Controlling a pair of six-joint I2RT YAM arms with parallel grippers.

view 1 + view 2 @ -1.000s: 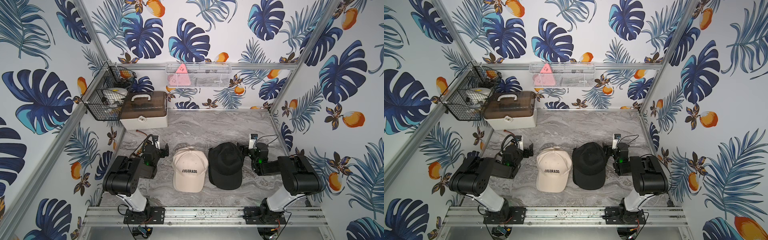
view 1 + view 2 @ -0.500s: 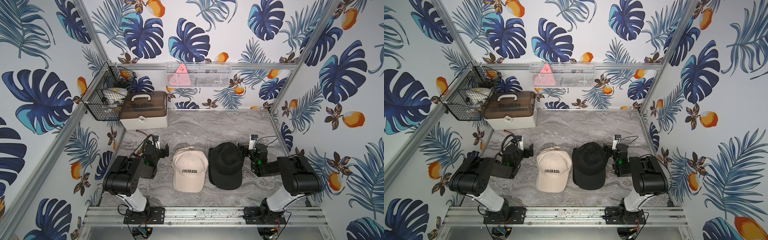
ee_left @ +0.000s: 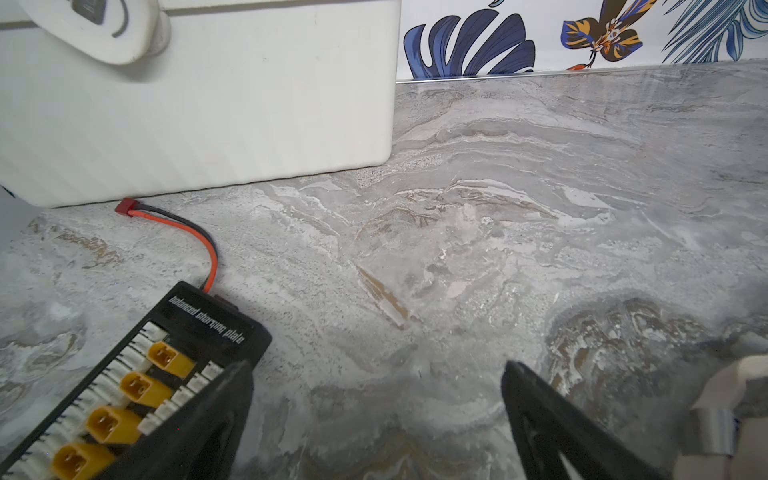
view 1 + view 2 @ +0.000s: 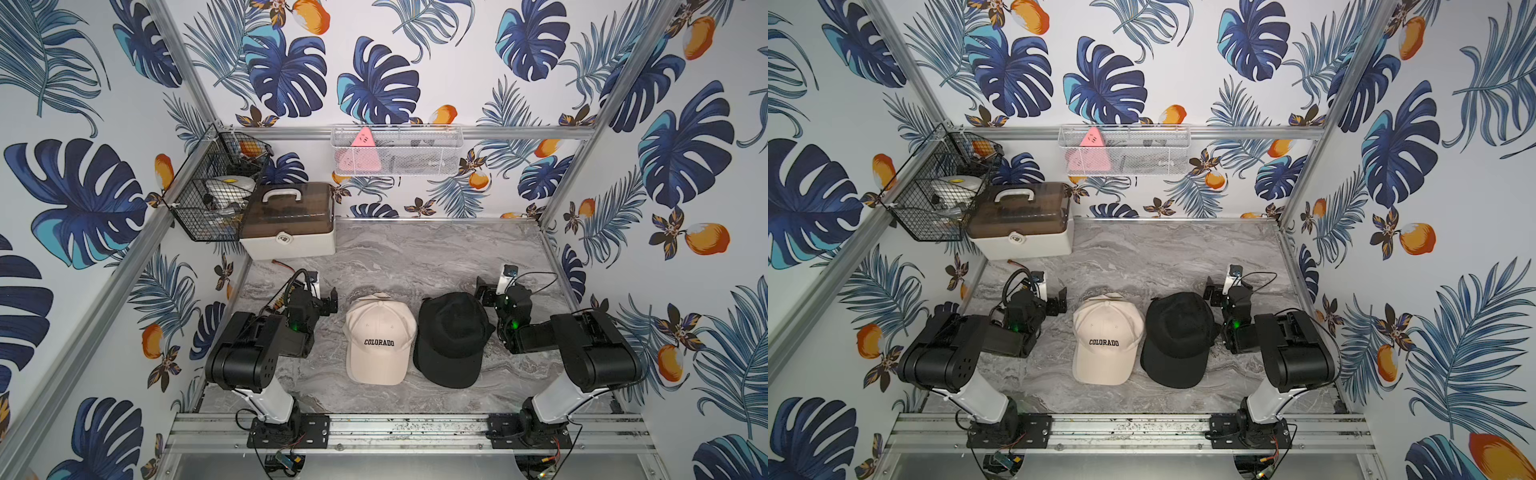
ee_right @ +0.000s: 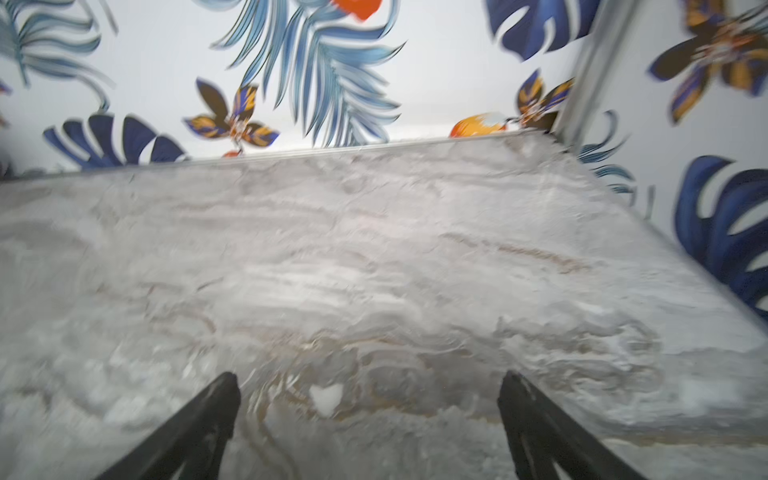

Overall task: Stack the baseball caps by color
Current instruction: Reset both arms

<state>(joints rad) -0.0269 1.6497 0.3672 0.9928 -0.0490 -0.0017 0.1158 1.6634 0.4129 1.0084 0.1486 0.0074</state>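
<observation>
Soft cream caps and black caps are sitting side by side near the front edge of the grey marbled tabletop. Their domed crowns are probably nesting by color, though the layers are hard to count. Left jaws and right jaws are wide open and empty, flanking them.

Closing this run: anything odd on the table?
Stray black charging board with yellow connectors lies beside the left gripper, its red-black wire reaching the white plastic box. Cream fabric cap and black fabric cap look tidy.
</observation>
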